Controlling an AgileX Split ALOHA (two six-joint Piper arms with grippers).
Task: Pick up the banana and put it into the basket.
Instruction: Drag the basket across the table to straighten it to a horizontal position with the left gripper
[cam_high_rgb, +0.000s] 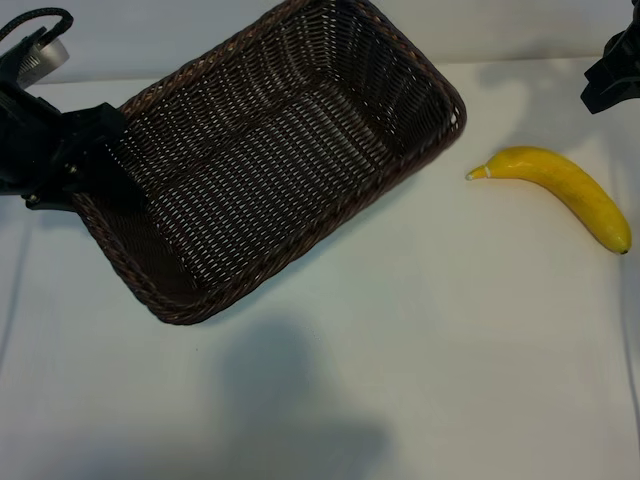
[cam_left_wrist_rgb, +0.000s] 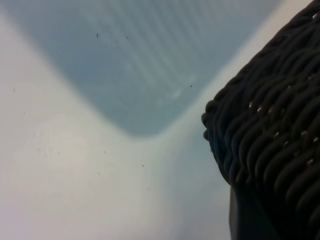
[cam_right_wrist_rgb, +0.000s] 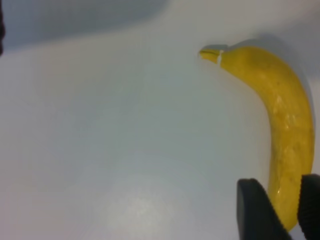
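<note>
My right gripper has its jaws part-way apart, one dark finger on each side of the banana's lower end in the wrist view; I see the yellow skin between them, but the pads don't touch it: they are open well above it rather than clamped. The banana lies flat on the white table, toward the right side in the exterior view, its pale stem tip pointing at the basket and its dark end near the right edge. It is outside the basket and apart from it, with a strip of bare table between the stem and the nearest basket corner. The basket is turned at an angle across the upper left of the table, with nothing inside it. My left gripper is at the basket's left end, black body over the rim; its wrist view shows only a close wall of dark weave and table, and I take the jaws as closed on the rim there, though the contact itself is hidden. Of the right arm only a dark piece shows at the top right corner of the exterior view.
</note>
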